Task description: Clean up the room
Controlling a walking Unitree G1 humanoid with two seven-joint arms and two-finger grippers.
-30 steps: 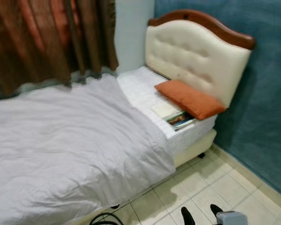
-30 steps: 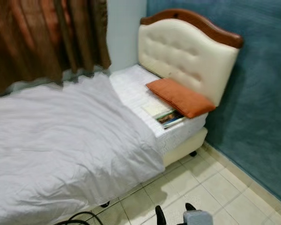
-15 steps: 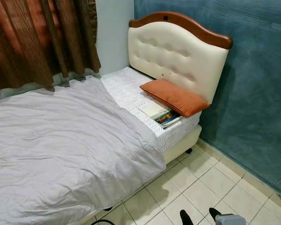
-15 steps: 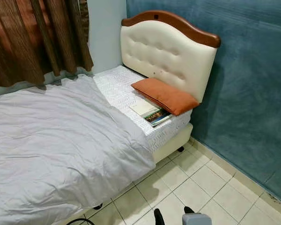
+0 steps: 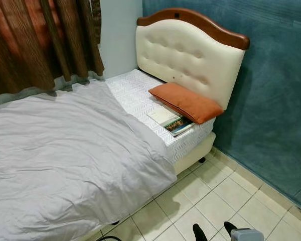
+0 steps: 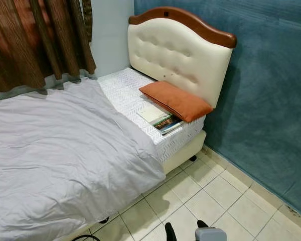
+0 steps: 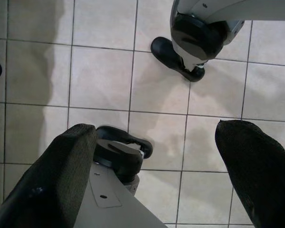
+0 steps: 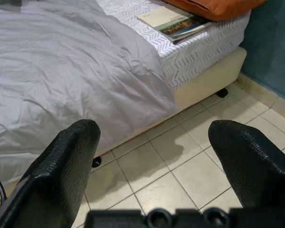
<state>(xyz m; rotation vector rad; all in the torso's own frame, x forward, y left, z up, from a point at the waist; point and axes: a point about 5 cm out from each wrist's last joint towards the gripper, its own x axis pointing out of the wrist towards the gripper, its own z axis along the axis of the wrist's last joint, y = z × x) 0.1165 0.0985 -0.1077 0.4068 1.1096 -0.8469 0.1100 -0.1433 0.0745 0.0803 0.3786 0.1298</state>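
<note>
A bed fills the left of the eye views, with a crumpled grey duvet (image 5: 65, 150) spread over most of it. An orange pillow (image 5: 185, 102) lies against the cream padded headboard (image 5: 190, 50). Beside the pillow, near the mattress edge, two books (image 5: 171, 119) lie stacked, a cream one over a colourful one. My right gripper (image 5: 214, 231) hangs low over the tiled floor, open and holding nothing; its wrist view looks at the bed side and the books (image 8: 173, 21). My left gripper (image 7: 154, 166) hangs open, pointing down at the floor tiles and my own feet (image 7: 178, 59).
A blue wall (image 5: 276, 90) runs along the right, with a strip of pale tiled floor (image 5: 210, 196) between it and the bed. Brown curtains (image 5: 35, 40) hang behind the bed. My left gripper's black cable (image 5: 108, 238) loops above the floor by the bed's near edge.
The camera has swung right and steadied, so the bed and headboard sit further left and sharper. Nothing on the bed has moved. Both grippers stay open.
</note>
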